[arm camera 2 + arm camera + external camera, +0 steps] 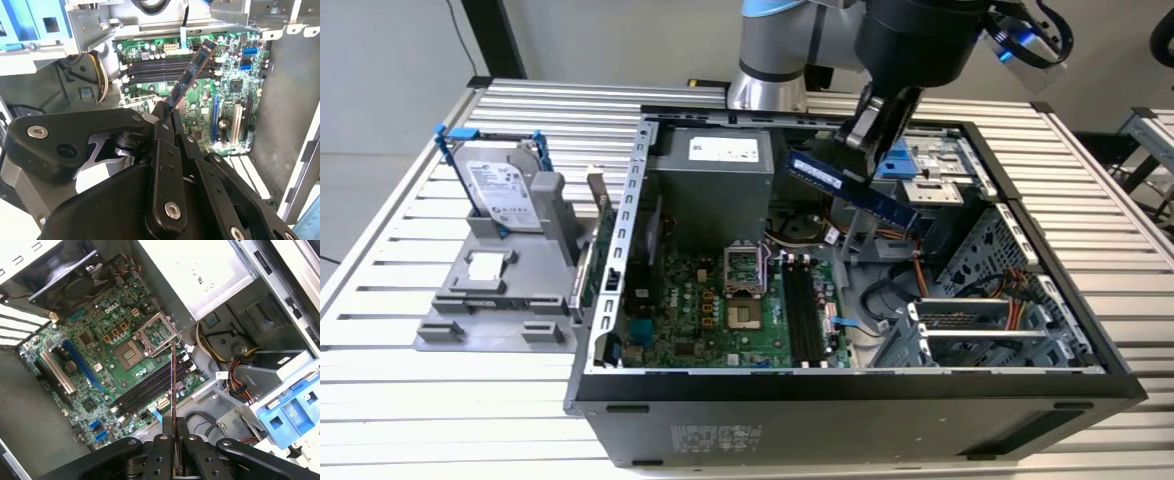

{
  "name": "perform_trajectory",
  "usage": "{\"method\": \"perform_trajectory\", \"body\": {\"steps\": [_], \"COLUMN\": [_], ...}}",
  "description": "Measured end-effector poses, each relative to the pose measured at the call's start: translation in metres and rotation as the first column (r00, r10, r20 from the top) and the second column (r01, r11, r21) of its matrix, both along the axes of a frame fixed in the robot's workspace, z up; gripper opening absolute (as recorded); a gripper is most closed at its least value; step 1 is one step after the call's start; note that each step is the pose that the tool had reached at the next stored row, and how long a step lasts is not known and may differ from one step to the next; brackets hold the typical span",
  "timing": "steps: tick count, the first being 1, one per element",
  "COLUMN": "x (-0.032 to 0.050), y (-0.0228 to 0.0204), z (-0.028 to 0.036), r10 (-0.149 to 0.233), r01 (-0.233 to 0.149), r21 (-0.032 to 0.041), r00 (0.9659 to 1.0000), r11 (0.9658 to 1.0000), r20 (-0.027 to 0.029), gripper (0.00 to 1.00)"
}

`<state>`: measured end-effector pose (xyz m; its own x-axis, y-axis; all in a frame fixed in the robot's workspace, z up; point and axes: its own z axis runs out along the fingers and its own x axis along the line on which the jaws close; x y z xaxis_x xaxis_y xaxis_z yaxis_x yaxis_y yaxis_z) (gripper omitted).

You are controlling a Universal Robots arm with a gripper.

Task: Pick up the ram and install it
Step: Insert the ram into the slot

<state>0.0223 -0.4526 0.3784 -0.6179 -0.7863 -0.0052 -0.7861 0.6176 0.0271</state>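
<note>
Nearest in the exterior view, along the lower edge of the frame, the slatted metal surface [454, 420] carries an open computer case [854, 385] lying on its side with its inside facing up. Within it, at lower centre, lies the green motherboard [707, 310], and on it the long black memory slots [803, 305] run away from the camera. Above them, in the upper right of centre, the tool [861, 140] is closed on the ram [847, 190], which hangs tilted in the air, its lower end toward the exterior view's right, well clear of the slots. In the second wrist view the tool [162, 117] pinches the ram [187, 80], near its middle, and the stick slants out over the board. In the first wrist view the ram [173, 385] is seen edge-on as a thin line rising from the tool [173, 435] across the slots. Farther back, a grey power supply [720, 160] sits against the case's rear wall. At the exterior view's left, a hard drive [507, 190] in a blue frame stands on a grey stand [494, 290].
</note>
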Motion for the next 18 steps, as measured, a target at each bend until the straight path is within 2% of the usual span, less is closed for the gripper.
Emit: {"method": "perform_trajectory", "body": {"steps": [4, 9, 13, 18], "x": [0.0000, 0.0000, 0.0000, 0.0000], "y": [0.0000, 0.0000, 0.0000, 0.0000], "z": [0.0000, 0.0000, 0.0000, 0.0000], "r10": [-0.062, -0.136, -0.194, -0.267], "r01": [0.062, 0.136, 0.194, 0.267], "r21": [0.0000, 0.0000, 0.0000, 0.0000], "r00": [0.9981, 0.9908, 0.9810, 0.9637], "r11": [0.9981, 0.9908, 0.9810, 0.9637], "r20": [0.0000, 0.0000, 0.0000, 0.0000], "gripper": [0.00, 0.00, 0.00, 0.00]}}
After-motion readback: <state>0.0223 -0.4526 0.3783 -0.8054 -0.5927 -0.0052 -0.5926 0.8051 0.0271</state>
